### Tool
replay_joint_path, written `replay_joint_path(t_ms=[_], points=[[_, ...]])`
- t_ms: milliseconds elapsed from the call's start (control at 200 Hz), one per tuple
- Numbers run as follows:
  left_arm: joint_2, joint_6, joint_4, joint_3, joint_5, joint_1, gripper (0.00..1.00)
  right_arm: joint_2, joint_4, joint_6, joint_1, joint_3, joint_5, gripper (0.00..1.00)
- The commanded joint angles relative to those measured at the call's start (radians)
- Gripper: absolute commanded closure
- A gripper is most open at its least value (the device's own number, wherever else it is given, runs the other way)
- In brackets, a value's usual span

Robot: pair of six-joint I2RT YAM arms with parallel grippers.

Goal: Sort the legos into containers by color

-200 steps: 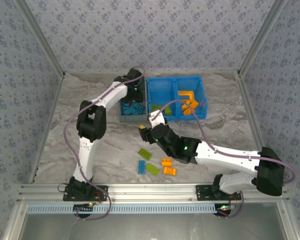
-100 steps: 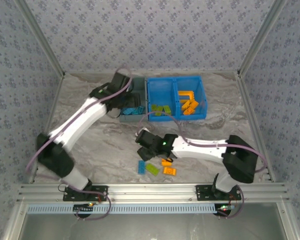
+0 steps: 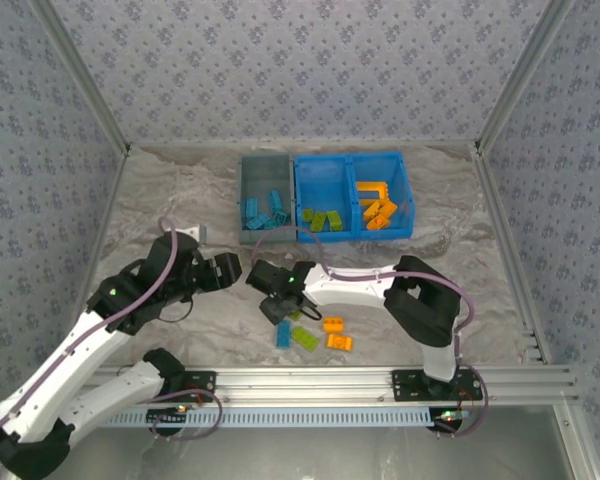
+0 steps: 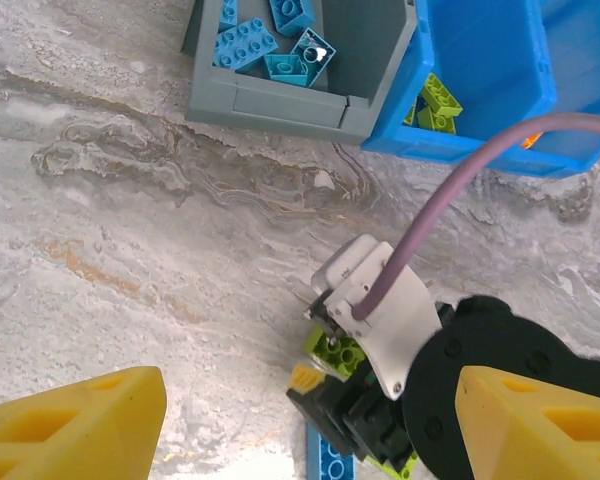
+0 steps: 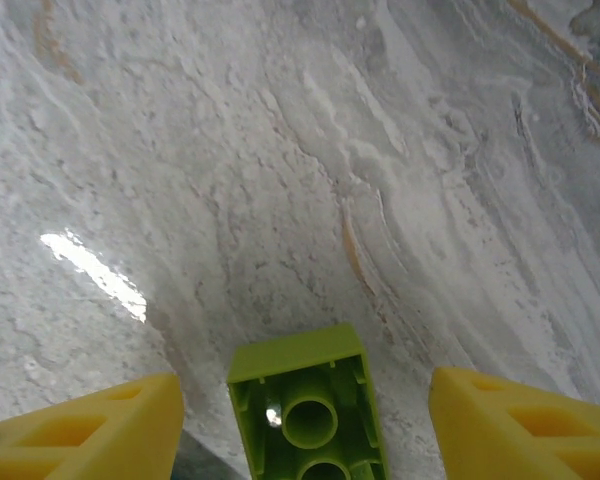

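My right gripper (image 3: 277, 304) is low over the table and open, its yellow fingers (image 5: 75, 425) on either side of an upside-down lime green lego (image 5: 305, 410) without touching it. My left gripper (image 3: 230, 268) hangs open and empty just left of it. Loose legos lie close by: a blue one (image 3: 283, 333), a green one (image 3: 304, 338) and two orange ones (image 3: 332, 324). At the back, the grey-blue bin (image 3: 246, 190) holds blue legos (image 4: 245, 45). The bright blue bin (image 3: 351, 165) holds green legos (image 3: 323, 220) on its left and orange ones (image 3: 377, 210) on its right.
The right arm's elbow (image 3: 420, 300) is folded over the table right of the loose legos. The left arm (image 3: 90, 345) stretches across the near left. An aluminium rail (image 3: 300, 380) runs along the front edge, and patterned walls close in the sides.
The left arm has swung back from the grey-blue bin to the middle left of the table. The right gripper has moved toward the near left and dropped over the green lego.
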Motion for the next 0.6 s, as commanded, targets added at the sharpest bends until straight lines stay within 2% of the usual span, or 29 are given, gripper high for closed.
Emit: replay_joint_path(t_ms=[0,140,265,445,595], points=[[-0.03,-0.033,-0.038,0.002,0.028,-0.006,0.24,0.021,-0.043,0.021,-0.002,0.015,0.032,0.35],[-0.034,-0.034,-0.036,-0.001,0.047,-0.006,0.25,0.035,-0.041,0.031,-0.007,0.001,0.039,0.53],[-0.033,-0.031,-0.014,-0.009,0.081,-0.006,0.24,0.029,-0.031,0.04,-0.009,-0.02,0.057,0.61],[-0.027,-0.038,0.088,-0.057,0.172,-0.014,0.24,0.007,-0.03,0.041,-0.024,-0.03,0.08,0.68],[0.009,-0.067,0.198,-0.074,0.185,-0.067,0.24,-0.101,-0.078,0.038,-0.052,-0.019,0.14,0.71]])
